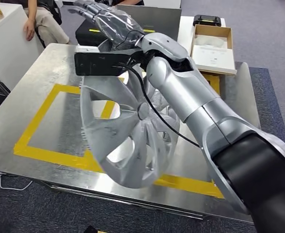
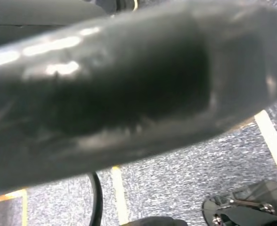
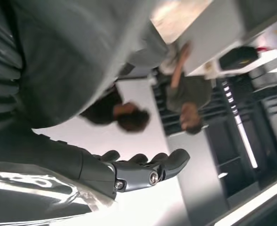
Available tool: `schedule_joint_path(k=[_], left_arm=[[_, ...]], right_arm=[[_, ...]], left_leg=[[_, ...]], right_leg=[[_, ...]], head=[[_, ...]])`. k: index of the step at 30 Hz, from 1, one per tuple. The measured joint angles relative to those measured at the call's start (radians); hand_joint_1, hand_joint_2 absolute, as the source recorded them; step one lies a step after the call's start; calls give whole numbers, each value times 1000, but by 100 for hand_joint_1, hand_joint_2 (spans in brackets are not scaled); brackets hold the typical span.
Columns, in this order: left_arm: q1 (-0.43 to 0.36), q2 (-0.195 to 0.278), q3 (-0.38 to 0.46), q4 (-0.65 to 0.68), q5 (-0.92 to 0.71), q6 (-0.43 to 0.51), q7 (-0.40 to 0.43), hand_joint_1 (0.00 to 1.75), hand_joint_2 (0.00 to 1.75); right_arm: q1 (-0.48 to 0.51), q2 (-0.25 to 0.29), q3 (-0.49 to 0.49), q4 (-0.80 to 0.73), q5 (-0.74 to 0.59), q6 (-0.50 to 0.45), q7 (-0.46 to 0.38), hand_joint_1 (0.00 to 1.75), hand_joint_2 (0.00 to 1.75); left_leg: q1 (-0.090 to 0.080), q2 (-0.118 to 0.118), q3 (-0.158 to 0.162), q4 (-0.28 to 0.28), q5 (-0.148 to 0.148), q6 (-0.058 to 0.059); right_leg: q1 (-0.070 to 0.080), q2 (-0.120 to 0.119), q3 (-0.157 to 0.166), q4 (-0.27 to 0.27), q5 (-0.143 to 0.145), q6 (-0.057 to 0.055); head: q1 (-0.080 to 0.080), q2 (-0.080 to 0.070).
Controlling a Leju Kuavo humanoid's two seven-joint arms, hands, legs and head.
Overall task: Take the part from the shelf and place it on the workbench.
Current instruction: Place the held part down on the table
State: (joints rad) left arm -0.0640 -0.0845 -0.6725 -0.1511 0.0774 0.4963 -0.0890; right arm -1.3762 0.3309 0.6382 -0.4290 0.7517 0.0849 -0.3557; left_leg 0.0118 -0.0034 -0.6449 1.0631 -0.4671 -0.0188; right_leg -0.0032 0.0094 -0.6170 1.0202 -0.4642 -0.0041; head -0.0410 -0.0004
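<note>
Left to right in the head view: person [image 1: 39, 19] seated beyond the desk [image 1: 31, 87]; wheel cover [image 1: 126, 131] tilted on edge over the yellow tape frame [image 1: 53, 155], lower rim looks touching or just above the desk, can't tell which. Right hand [image 1: 108, 22] is above the cover's upper rim, fingers [image 1: 84, 7] stretched out and apart, holding the cover by that rim. So the cover lies below and toward the robot from those fingers. Judgement: part nearly placed.

Right wrist view adds the fingers [image 3: 148, 165] straight with the grey cover against the hand. Left wrist view: blurred dark shape, carpet [image 2: 187, 183]; left hand's state can't tell.
</note>
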Motion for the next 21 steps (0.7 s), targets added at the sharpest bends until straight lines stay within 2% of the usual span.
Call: schedule_joint_path(k=[1, 3, 4, 5, 6, 8, 10, 11, 13, 15, 16, 18, 19, 20, 21], left_arm=[[-1, 0, 0, 0, 0, -1, -3, 0, 0], [-1, 0, 0, 0, 0, -1, -5, 0, 0], [-1, 0, 0, 0, 0, -1, -4, 0, 0], [0, -2, 0, 0, 2, 2, -1, 0, 0], [0, -4, 0, 0, 6, 7, 5, 0, 0], [1, -12, 0, 0, 14, 18, 17, 0, 0], [1, -19, 0, 0, 19, 21, 19, 0, 0], [1, -21, 0, 0, 19, 19, 18, 0, 0], [4, -23, 1, 0, 21, 16, 16, 0, 0], [5, -22, 1, 0, 23, 15, 15, 0, 0], [3, -23, 1, 0, 24, 14, 13, 0, 0], [3, -23, 2, 0, 24, 14, 10, 0, 0], [4, -23, 2, 0, 23, 13, 7, 0, 0], [4, -23, 2, 0, 23, 13, 4, 0, 0], [4, -23, 2, 0, 22, 14, 2, 0, 0]], right_arm=[[-4, 3, 12, -7, -37, 5, 8, 0, 0], [-12, 8, 33, -13, -89, -69, 19, 0, 0], [-10, 8, 37, -13, -105, -151, 21, 0, 0], [-1, 6, 31, -16, -130, -259, 11, 0, 0], [20, 4, 11, -25, -176, -370, -17, 0, 0], [90, 1, -79, -57, -361, -534, -118, 0, 0], [157, 3, -217, -94, -598, -540, -198, 0, 0], [181, 4, -283, -110, -679, -514, -212, 0, 0], [216, 5, -374, -140, -738, -462, -212, 0, 0], [236, 6, -423, -168, -753, -421, -202, 0, 0], [243, 6, -441, -180, -773, -401, -197, 0, 0], [255, 5, -464, -198, -800, -370, -192, 0, 0], [261, 4, -471, -203, -802, -358, -191, 0, 0], [266, 4, -475, -207, -799, -350, -189, 0, 0], [269, 2, -477, -209, -795, -344, -187, 0, 0]], left_leg=[[1, 0, -17, 43, -25, -5], [3, 0, -71, 169, -83, -12], [3, 0, -93, 219, -98, -14], [4, 0, -101, 238, -95, -14], [4, 0, -90, 217, -74, -13], [6, 0, -30, 96, -11, -11], [5, -2, 18, -6, 17, -6], [3, -3, 24, -24, 14, -2], [0, -3, 23, -29, 16, 13], [1, -1, 24, -34, 21, 27], [3, 0, 25, -36, 24, 34], [2, 0, 23, -37, 24, 40], [2, 0, 23, -36, 23, 41], [1, 0, 23, -36, 23, 42], [1, 0, 24, -36, 22, 42]], right_leg=[[-2, -1, 2, -1, 0, -4], [-2, -2, 4, -1, -1, -8], [-1, -2, 5, -1, -1, -9], [-1, -2, 7, -1, -2, -9], [-1, -2, 9, -1, -2, -9], [-1, -2, 14, 0, -5, -5], [3, -2, 12, 3, -7, 3], [4, -2, 10, 3, -6, 8], [3, -1, 5, 1, -5, 19], [0, -1, -10, 23, -23, 28], [-1, -2, -31, 64, -48, 32], [-1, -3, -92, 197, -110, 36], [-1, -3, -123, 258, -131, 37], [-1, -3, -139, 287, -134, 38], [-1, -3, -135, 276, -117, 37]], head=[[-1, 0], [-3, 0], [-3, 0], [-3, 0], [-3, 0], [-3, 0], [-3, 0], [-2, 0], [0, 0], [2, 0], [3, 0], [6, 0], [5, 0], [5, 0], [5, 0]])
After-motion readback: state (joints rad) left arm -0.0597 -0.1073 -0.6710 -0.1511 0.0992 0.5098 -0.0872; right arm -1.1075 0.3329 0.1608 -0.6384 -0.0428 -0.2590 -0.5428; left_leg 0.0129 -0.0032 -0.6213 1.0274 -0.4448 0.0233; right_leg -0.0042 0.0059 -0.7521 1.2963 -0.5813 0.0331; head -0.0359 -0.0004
